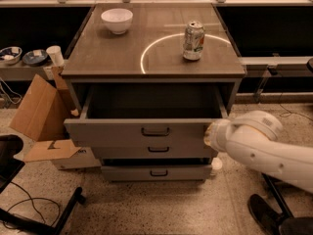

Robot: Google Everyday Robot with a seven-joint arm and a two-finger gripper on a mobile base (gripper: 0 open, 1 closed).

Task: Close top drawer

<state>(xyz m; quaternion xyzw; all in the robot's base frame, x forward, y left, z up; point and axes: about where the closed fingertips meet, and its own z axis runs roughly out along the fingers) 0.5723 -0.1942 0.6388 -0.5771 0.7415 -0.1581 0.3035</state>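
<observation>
The top drawer (146, 131) of the grey cabinet stands pulled out, its inside empty, with a small dark loop handle (155, 131) at the centre of its front panel. Two shorter drawers (157, 150) are below it, the bottom one slightly open. My white arm (259, 143) comes in from the right, and the gripper (209, 135) is at the right end of the top drawer's front panel, up against it.
A white bowl (117, 19) and a drink can (193, 40) stand on the cabinet top (122, 58). A cardboard box (41, 109) leans at the cabinet's left. A chair base (29, 199) and cables lie on the floor at front left. A shelf with dishes (22, 58) is at left.
</observation>
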